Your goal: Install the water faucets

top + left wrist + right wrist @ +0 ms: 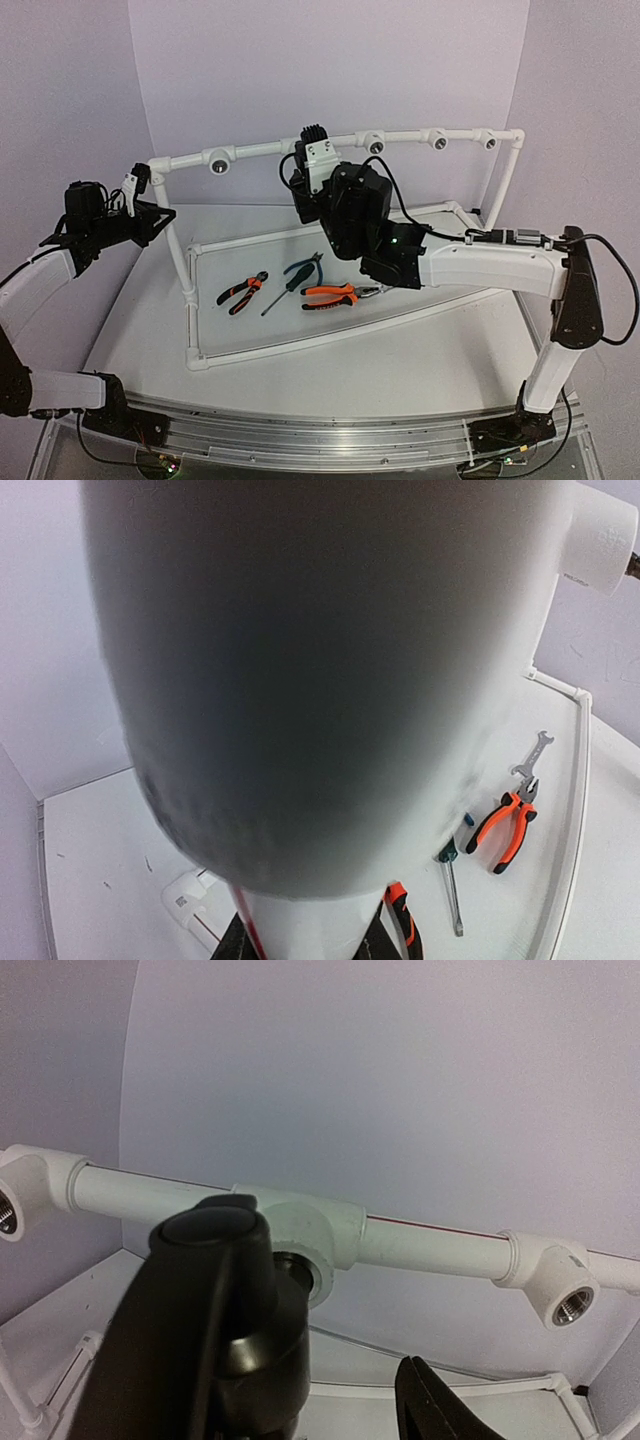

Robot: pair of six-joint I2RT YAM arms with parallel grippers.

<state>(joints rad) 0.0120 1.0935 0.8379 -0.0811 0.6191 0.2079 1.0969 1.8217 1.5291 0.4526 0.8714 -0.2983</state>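
Note:
The black faucet (235, 1310) fills the lower left of the right wrist view, right in front of the dark socket of a white tee fitting (305, 1235) on the top rail. My right gripper (313, 158) is up at that rail. Its right finger (430, 1405) stands clear of the faucet with a visible gap, and its left finger is hidden behind the faucet. My left gripper (148, 215) is shut on the left corner upright of the white pipe frame (172, 235). That pipe (330, 680) fills the left wrist view, with a finger on each side at the bottom edge.
Four more tee fittings sit along the rail (220, 164) (376, 144) (437, 140). Two orange-and-black pliers (243, 292) (335, 294), a green screwdriver (290, 283) and a small wrench (535, 752) lie on the table inside the frame.

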